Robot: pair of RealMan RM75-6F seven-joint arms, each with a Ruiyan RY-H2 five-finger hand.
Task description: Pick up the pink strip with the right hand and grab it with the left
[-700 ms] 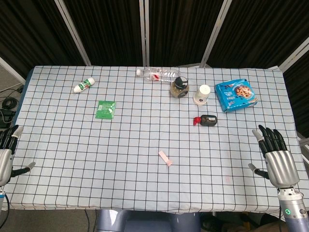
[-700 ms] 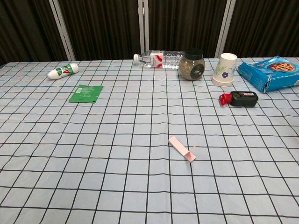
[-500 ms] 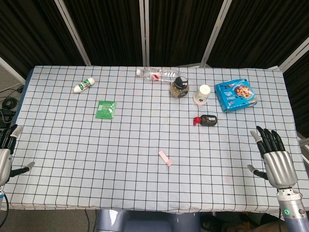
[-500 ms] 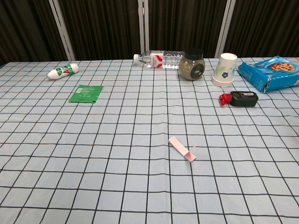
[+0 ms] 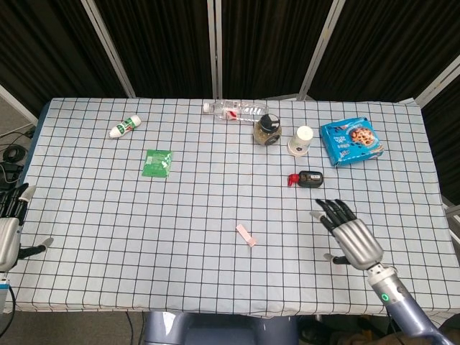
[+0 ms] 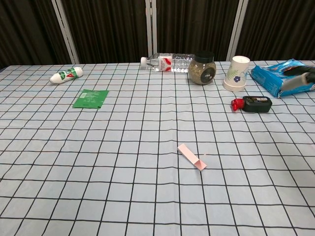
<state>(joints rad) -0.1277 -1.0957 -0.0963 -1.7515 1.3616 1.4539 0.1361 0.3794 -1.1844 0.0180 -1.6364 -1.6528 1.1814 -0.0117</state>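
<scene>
The pink strip (image 5: 246, 235) lies flat on the checked tablecloth (image 5: 144, 215), low in the centre of the head view, with nothing touching it. To its right, well apart, the right hand (image 5: 350, 233) hovers over the cloth with fingers spread and nothing in them. The left hand (image 5: 8, 226) sits at the lower left edge, fingers apart and likewise holding nothing. Above the right hand lies a small dark bottle (image 5: 307, 178) with a red cap. A blue cookie packet (image 5: 351, 142) rests at the upper right.
</scene>
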